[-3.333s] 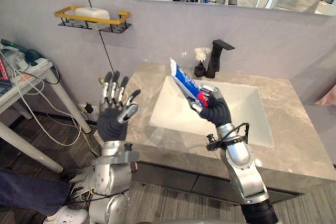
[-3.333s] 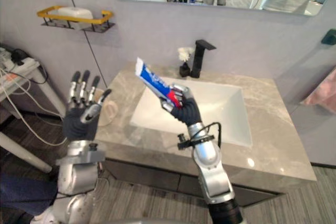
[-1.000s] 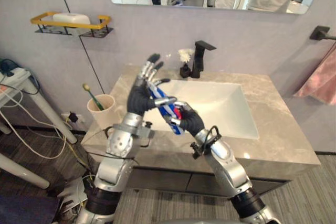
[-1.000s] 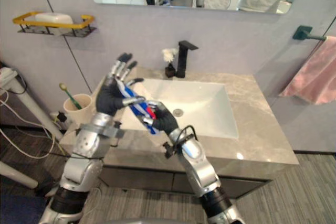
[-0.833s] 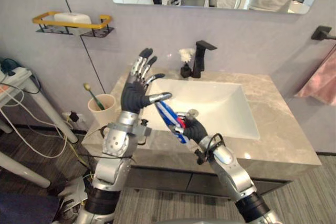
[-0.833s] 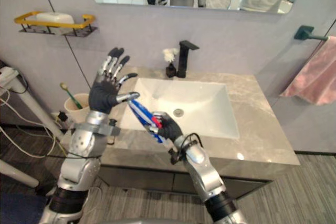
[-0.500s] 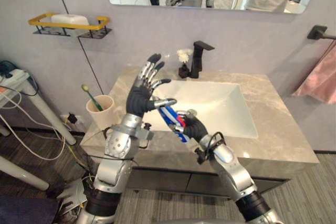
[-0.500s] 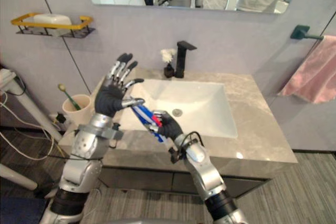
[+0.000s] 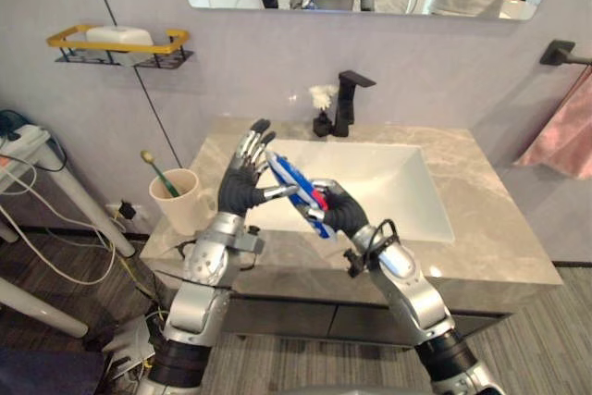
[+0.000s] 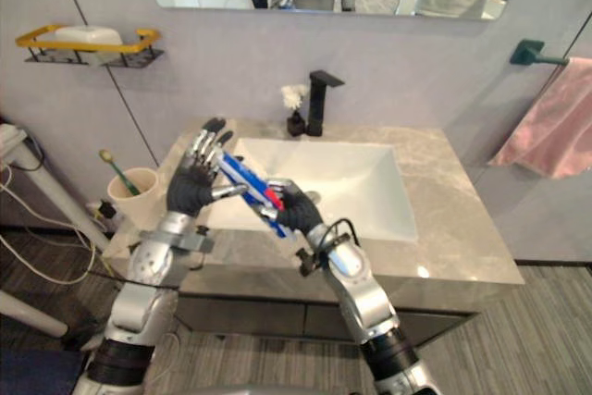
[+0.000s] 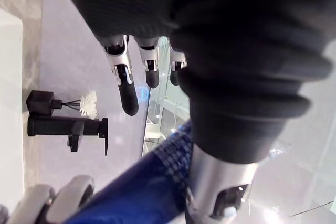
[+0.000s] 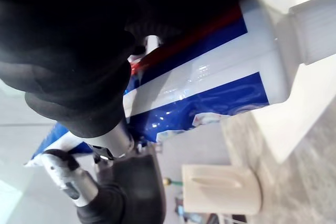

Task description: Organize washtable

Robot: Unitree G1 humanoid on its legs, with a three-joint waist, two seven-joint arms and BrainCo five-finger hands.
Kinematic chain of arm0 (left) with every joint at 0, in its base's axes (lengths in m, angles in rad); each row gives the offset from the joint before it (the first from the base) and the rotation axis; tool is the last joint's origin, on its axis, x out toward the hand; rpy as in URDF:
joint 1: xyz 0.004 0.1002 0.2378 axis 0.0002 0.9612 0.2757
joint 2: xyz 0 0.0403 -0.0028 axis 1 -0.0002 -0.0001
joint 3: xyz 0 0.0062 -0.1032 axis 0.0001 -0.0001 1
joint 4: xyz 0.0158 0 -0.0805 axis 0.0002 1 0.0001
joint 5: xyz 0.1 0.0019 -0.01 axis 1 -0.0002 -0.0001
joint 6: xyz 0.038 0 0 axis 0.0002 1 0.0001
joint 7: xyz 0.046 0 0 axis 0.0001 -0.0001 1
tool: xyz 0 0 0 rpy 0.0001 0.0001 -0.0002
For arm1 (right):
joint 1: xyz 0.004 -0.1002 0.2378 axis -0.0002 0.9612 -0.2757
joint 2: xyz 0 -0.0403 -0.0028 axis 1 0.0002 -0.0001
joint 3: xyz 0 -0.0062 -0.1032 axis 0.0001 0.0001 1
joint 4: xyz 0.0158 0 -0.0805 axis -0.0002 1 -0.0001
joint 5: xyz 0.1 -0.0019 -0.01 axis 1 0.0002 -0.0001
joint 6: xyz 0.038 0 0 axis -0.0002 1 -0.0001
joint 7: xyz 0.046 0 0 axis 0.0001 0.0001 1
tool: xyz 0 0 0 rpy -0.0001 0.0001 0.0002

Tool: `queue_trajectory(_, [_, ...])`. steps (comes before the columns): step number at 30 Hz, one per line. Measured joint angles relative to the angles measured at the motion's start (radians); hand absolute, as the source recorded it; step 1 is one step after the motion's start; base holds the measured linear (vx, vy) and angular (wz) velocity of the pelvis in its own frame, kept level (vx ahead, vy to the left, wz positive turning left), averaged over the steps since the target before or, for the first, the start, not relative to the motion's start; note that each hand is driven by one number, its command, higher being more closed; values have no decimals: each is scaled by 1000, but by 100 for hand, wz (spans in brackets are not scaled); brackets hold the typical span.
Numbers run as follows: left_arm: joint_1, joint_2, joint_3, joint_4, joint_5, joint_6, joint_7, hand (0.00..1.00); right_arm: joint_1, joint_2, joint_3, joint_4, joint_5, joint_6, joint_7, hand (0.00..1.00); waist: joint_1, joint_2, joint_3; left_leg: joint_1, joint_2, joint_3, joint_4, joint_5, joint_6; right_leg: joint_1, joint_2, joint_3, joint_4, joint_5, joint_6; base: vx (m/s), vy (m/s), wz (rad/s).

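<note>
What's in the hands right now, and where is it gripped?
A toothpaste tube, gripped by the right hand at its cap end. The left hand touches its flat end with straight fingers, not closed.

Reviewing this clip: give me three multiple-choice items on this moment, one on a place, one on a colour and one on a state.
1. Where does the cup with the toothbrush stand?
A. in the sink basin
B. at the left end of the countertop
C. on the wall shelf

2. What colour is the faucet?
A. black
B. chrome
C. gold

3. What is the state of the right hand?
A. open and empty
B. shut on the toothpaste tube
C. flat on the counter

Key:
1 B: the cup sits on the stone top, left of the basin.
2 A: the faucet is dark all over against the grey wall.
3 B: the hand's fingers curl round the tube's cap end, above the basin.
</note>
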Motion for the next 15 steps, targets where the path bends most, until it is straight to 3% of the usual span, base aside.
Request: queue_trajectory(15, [0,-31,26,36,8,0,13,0,1,11,-15,0,0,0,-1,100,-2,11,7,2,0,0,-6,0,0,0,0,-1,-1,0,0,0,0,0])
